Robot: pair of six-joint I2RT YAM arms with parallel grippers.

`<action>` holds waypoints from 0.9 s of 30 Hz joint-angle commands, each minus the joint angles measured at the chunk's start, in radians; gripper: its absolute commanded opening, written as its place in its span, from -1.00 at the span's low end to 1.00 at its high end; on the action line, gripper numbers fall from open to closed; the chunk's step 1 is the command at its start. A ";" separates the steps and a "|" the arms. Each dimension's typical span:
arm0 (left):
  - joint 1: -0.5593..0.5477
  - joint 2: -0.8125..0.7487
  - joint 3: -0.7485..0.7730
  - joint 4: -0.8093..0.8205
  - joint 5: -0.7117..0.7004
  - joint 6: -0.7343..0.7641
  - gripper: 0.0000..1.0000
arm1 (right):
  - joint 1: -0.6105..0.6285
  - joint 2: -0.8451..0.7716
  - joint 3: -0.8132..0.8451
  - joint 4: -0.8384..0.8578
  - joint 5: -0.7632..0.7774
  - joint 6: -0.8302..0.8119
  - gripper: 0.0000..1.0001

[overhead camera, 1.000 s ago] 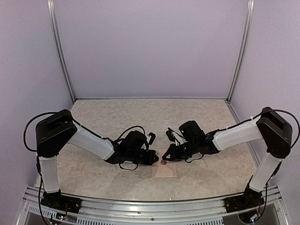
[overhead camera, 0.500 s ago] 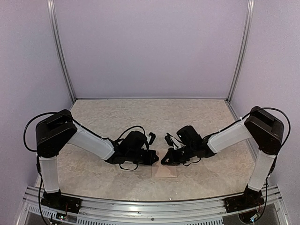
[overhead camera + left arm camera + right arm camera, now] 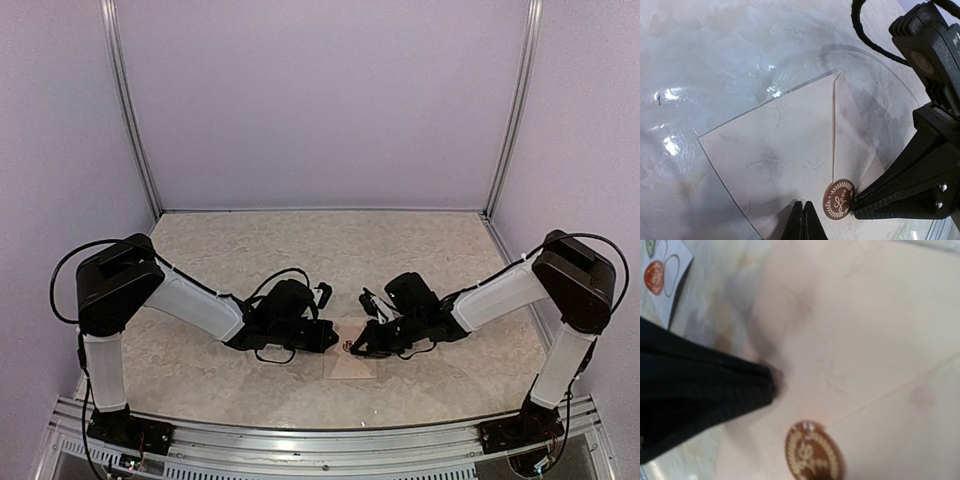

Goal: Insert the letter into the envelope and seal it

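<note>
The pale pink envelope (image 3: pixel 353 364) lies flat on the table between my two arms, its pointed flap folded down (image 3: pixel 775 145). A round brown sticker (image 3: pixel 839 199) sits on the flap's tip. My left gripper (image 3: pixel 803 204) is shut, its tips resting on the flap just left of the sticker. My right gripper (image 3: pixel 771 385) is shut too, its tips down on the envelope (image 3: pixel 865 340) beside the sticker (image 3: pixel 812 452). From the left wrist view the right gripper (image 3: pixel 856 202) touches the sticker's edge. The letter is out of view.
A white strip of round stickers (image 3: pixel 662 265) lies on the marbled table just beyond the left gripper. The enclosure's walls stand at the back and both sides, and a metal rail (image 3: pixel 320 440) runs along the near edge.
My right gripper has shifted a little and its tips have come down next to the brown sticker. The left arm and the envelope have stayed put.
</note>
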 commanded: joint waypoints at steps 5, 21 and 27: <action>0.003 -0.114 -0.047 -0.102 -0.108 -0.004 -0.81 | -0.005 -0.176 -0.056 -0.090 0.038 -0.071 -0.36; 0.366 -0.395 -0.062 -0.085 -0.236 0.136 0.84 | -0.272 -0.221 0.099 -0.128 0.228 -0.380 0.95; 0.721 -0.605 -0.240 -0.006 -0.274 0.196 0.97 | -0.589 -0.357 -0.040 -0.043 0.209 -0.463 0.96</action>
